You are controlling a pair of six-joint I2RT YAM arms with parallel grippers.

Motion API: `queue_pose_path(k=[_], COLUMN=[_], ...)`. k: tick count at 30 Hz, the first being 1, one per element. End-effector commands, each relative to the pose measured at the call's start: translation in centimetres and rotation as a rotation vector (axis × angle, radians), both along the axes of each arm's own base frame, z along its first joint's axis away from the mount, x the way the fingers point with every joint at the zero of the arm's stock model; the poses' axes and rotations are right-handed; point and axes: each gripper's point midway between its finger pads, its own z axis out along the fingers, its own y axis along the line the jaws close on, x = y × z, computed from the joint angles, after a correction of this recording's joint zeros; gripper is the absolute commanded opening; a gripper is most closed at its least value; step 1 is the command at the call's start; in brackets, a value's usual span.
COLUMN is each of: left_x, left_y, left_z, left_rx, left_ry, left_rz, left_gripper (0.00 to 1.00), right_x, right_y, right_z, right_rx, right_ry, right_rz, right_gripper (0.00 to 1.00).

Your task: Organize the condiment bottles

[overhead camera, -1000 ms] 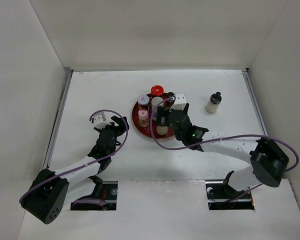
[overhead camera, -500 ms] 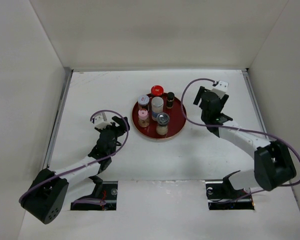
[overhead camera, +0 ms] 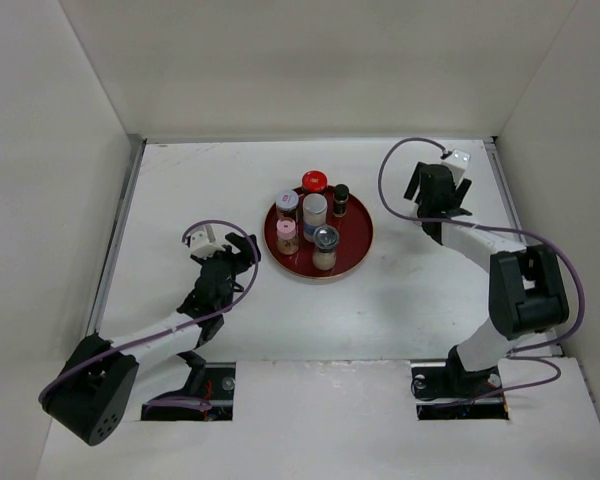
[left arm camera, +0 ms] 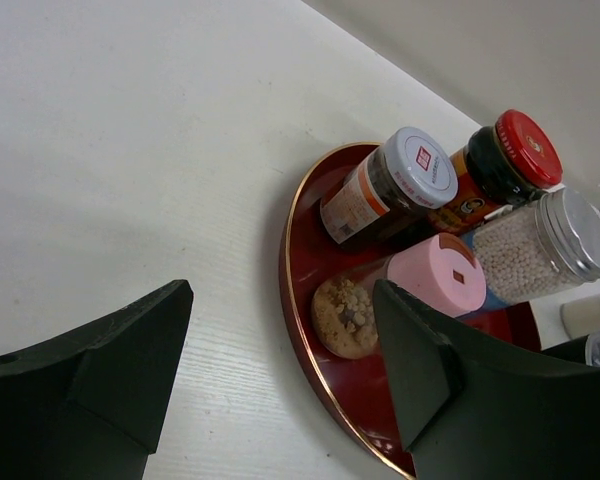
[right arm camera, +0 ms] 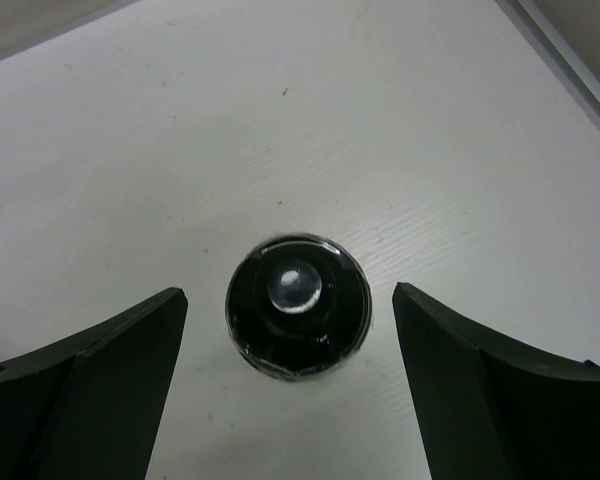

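Several condiment bottles stand on a round red tray: a red-capped jar, a small dark bottle, a silver-capped jar, a pink-capped jar and others. One black-capped bottle stands alone on the table at the far right. My right gripper hovers over it, hiding it in the top view. It is open with the cap between the fingers, untouched. My left gripper is open and empty just left of the tray. The pink-capped jar is nearest it.
White walls enclose the table on three sides. A metal rail runs along the right edge close to my right gripper. The tray's gold rim lies between my left fingers in the wrist view.
My right arm has swung from over the tray to the far right and now sits above the lone black-capped bottle. The left arm has barely moved.
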Motion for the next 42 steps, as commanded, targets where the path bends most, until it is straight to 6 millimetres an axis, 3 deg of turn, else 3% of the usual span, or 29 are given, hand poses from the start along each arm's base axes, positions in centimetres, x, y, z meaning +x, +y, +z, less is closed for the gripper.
queue_pose_path(k=[1,5,13,16,19,24,27,32,34,35,38,42], left_x=[0.5,0.4,0.5,0.6,0.5,0.6,0.6,0.5,0.5,0.5,0.6,0.4], left_y=[-0.6,-0.2,-0.1,-0.2,-0.3,-0.1,0.3,1.2,1.3,1.4,1.7,2.3], left_z=[1.6,1.9,1.7,1.6,1.7,1.5,1.6,1.7,1.6,1.7,1.7,1.9], left_rx=[-0.039,-0.043,-0.039,-0.038,-0.04,-0.035,-0.033,-0.031,-0.028,-0.027,-0.022,-0.03], left_ry=[-0.049,-0.059,-0.053,-0.05,-0.054,-0.046,-0.049,-0.057,-0.054,-0.056,-0.055,-0.059], left_rz=[-0.008,0.002,0.007,0.004,0.001,0.01,0.025,0.071,0.077,0.078,0.093,0.106], left_gripper=[0.72,0.72,0.72,0.72,0.72,0.75,0.8,0.88,1.0,1.0,1.0,1.0], right_x=[2.6,3.5,3.2,3.2,2.7,1.1,-0.3,-2.5,-3.1,-3.2,-3.3,-3.2], right_y=[0.6,0.0,-0.5,-0.5,-0.2,3.8,7.5,14.4,16.8,17.8,19.7,20.4], right_z=[1.9,0.4,-1.7,-0.9,1.2,6.5,7.9,8.0,7.6,7.3,5.8,3.7], right_rx=[0.042,0.038,0.047,0.048,0.037,0.056,0.076,0.118,0.119,0.118,0.119,0.11], right_ry=[-0.059,-0.022,0.026,0.004,-0.053,-0.18,-0.212,-0.227,-0.217,-0.209,-0.189,-0.151], right_rz=[0.038,0.023,-0.003,-0.007,-0.02,0.061,0.155,0.335,0.393,0.412,0.448,0.456], right_gripper=[0.89,0.86,0.81,0.65,0.58,0.54,0.54,0.55,0.56,0.56,0.56,0.56])
